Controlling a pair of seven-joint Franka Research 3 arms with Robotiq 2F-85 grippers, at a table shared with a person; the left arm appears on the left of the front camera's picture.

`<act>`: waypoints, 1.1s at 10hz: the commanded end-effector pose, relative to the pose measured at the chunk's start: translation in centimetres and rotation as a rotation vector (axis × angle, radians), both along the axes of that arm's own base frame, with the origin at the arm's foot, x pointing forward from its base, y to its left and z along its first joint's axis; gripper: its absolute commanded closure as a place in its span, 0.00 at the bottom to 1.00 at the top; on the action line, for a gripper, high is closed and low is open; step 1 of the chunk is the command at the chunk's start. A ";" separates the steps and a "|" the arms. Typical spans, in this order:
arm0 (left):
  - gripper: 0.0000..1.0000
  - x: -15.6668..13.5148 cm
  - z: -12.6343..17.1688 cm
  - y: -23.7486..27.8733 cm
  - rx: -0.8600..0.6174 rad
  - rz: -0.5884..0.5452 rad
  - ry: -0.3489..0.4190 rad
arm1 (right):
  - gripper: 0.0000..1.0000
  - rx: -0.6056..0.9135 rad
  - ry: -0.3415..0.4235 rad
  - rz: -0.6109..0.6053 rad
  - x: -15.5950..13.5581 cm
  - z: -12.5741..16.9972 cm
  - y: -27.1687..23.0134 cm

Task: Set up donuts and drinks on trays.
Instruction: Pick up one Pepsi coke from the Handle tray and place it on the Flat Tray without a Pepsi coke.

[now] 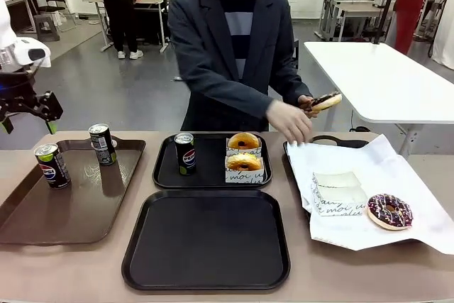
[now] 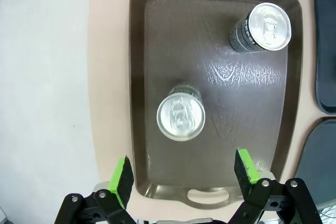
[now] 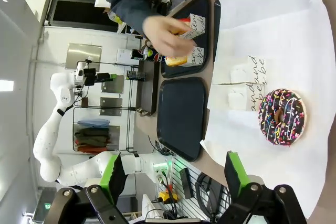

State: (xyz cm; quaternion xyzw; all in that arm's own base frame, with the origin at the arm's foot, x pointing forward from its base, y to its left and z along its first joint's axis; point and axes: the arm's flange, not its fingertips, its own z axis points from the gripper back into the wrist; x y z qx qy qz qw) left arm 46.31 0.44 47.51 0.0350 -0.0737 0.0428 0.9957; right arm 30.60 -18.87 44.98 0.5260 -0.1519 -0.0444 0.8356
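Observation:
My left gripper [image 1: 29, 124] hangs open above the back left of the table. In the left wrist view the left gripper [image 2: 184, 178] is high over a Pepsi can [image 2: 180, 117] on the brown tray [image 2: 157, 51], with a second can [image 2: 261, 26] farther off. The far black tray [image 1: 210, 175] holds one can [image 1: 185, 152] and two sleeved donuts [image 1: 244, 152]. The near black tray [image 1: 206, 240] is bare. My right gripper [image 3: 173, 176] is open off to the right, pointing sideways. The person holds a chocolate donut [image 1: 326, 101].
White paper [image 1: 418, 175] covers a black tray at the right, with empty printed sleeves [image 1: 337, 193] and the sprinkled donut [image 1: 389, 211] on it. The person's other hand [image 1: 291, 120] reaches over that paper's back edge. A white table [image 1: 383, 76] stands behind.

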 end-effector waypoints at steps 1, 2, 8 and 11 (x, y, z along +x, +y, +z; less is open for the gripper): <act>0.00 1.5 -1.9 1.3 -0.026 -0.058 -0.024 | 0.00 0.019 -0.031 -0.001 0.3 0.1 0.0; 0.00 1.8 -2.1 1.8 -0.030 -0.069 -0.033 | 0.00 0.019 -0.031 -0.001 0.3 0.1 0.0; 0.00 1.9 -6.4 2.2 -0.097 -0.127 0.020 | 0.00 0.019 -0.031 -0.001 0.3 0.1 0.0; 0.00 2.0 -8.3 1.6 -0.070 -0.139 0.061 | 0.00 0.019 -0.031 -0.001 0.3 0.1 0.0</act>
